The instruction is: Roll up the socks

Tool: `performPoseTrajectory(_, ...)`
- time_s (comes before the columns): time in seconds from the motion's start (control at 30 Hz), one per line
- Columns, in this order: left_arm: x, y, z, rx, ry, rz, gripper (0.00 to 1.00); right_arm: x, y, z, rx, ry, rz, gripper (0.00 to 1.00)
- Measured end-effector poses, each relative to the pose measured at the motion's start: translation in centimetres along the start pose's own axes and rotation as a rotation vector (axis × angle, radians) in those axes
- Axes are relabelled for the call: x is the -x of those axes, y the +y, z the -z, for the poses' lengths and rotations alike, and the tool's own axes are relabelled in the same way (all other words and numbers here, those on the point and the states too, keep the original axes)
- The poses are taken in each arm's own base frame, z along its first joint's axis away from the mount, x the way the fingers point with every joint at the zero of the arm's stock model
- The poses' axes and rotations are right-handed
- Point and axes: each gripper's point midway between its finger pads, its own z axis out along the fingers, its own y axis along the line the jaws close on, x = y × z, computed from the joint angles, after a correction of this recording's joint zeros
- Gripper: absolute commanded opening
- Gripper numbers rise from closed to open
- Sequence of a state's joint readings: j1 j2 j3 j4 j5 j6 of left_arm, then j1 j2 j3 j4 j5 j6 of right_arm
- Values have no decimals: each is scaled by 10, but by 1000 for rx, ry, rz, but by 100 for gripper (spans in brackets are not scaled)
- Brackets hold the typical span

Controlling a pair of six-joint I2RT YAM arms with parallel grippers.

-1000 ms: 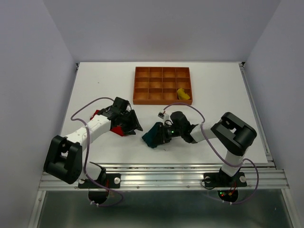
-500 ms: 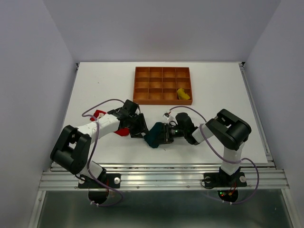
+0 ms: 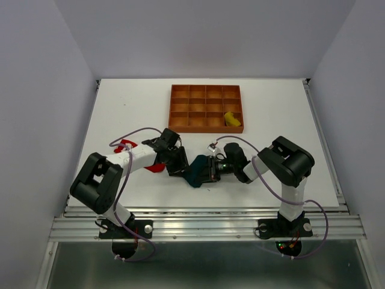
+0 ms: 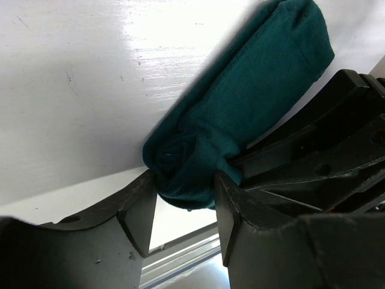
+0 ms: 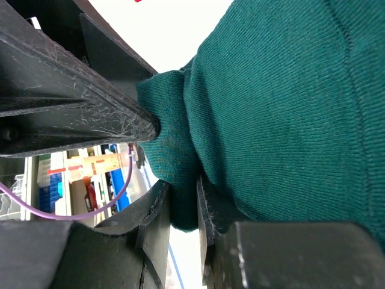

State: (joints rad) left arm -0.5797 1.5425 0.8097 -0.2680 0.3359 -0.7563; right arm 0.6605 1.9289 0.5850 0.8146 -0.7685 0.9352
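Your teal sock (image 3: 194, 173), lower centre on the bench (image 3: 277, 114), is soft and springy; right end effector (image 5: 183, 208) pinches a fold; left end effector (image 4: 183, 201) straddles the rolled end; grip there.

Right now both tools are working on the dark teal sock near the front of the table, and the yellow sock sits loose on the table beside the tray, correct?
Not quite: the yellow sock lies inside the tray, in a right-hand compartment, as the top view shows. The left tool and right tool are indeed on the teal sock.

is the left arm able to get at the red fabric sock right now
Probably not straight away: the left end effector straddles the rolled dark teal fabric sock, and the red fabric sock lies under its forearm.
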Motion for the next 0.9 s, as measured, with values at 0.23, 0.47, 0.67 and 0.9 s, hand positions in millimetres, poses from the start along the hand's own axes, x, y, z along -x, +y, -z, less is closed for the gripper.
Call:
performPoseTrajectory(0.23,1,-2,-6,-1,5,13,20,-1,0,-1,7,4,-14,7)
performPoseTrajectory(0.47,2,-5,-7,-13,3,19,0,1,0,1,10,4,-25,33)
performPoseTrajectory(0.67,2,-6,-8,-10,1,33,0,4,12,5,29,8,32,63)
performPoseTrajectory(0.9,4,-12,-11,-15,18,36,0,34,28,22,-99,-92,240,78)
